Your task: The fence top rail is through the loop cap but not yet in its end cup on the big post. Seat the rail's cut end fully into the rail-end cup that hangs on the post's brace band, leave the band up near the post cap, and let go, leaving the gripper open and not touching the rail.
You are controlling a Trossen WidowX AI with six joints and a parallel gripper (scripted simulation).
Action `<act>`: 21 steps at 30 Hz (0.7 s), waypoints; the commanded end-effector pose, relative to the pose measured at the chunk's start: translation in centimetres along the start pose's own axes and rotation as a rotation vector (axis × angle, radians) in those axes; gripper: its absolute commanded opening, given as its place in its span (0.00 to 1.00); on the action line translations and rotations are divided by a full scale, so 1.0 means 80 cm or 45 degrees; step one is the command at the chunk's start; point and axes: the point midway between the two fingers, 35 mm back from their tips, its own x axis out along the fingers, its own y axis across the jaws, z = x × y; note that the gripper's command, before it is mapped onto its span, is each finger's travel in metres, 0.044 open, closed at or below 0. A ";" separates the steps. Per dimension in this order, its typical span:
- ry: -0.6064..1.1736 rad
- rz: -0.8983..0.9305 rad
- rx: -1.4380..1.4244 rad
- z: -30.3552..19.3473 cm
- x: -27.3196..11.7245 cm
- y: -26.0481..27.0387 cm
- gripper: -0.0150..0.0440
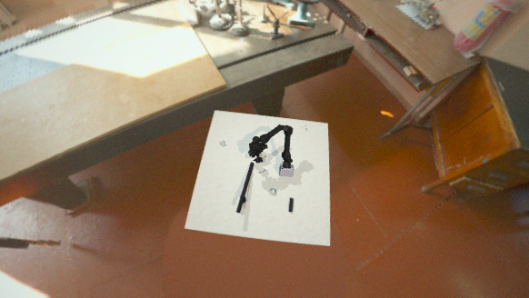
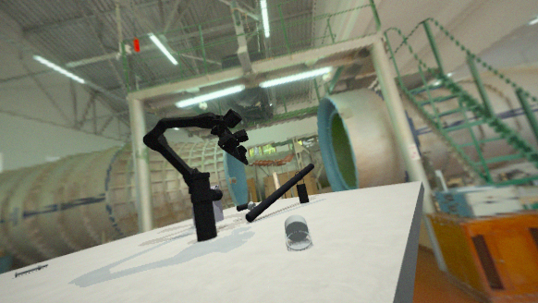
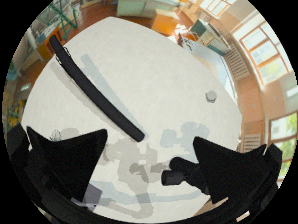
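The long black rail point(image 1: 245, 187) point(image 2: 281, 191) point(image 3: 95, 93) slopes, its lower end near the table and its far end raised. A thin loop surrounds it near the raised end. Short dark cylinders point(image 1: 258, 159) point(image 3: 181, 170), apparently the big post with its cup, are apart from the rail's low end. Band and cup details cannot be told apart. My gripper point(image 1: 257, 149) point(image 2: 242, 153) point(image 3: 152, 139) is open and empty, raised above the rail's low end and the post. It partly hides the post in the top view.
A clear-looking cylinder point(image 2: 298, 233) stands on the white table point(image 1: 209, 213) point(image 2: 351, 231). A small dark bar point(image 1: 291, 204) and a small glassy piece point(image 1: 273, 192) are in front of the arm's base. A grey disc point(image 3: 211, 96) point(image 1: 223, 144) at the left in the top view is the clear-looking cylinder's top.
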 end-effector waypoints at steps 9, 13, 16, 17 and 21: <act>-0.084 0.097 -1.133 -0.097 -0.017 -0.069 1.00; -0.127 0.086 -1.510 -0.130 -0.025 -0.083 1.00; -0.155 0.066 -1.776 -0.153 -0.032 -0.090 1.00; -0.160 0.061 -1.823 -0.157 -0.033 -0.091 1.00; -0.161 0.059 -1.839 -0.158 -0.033 -0.091 1.00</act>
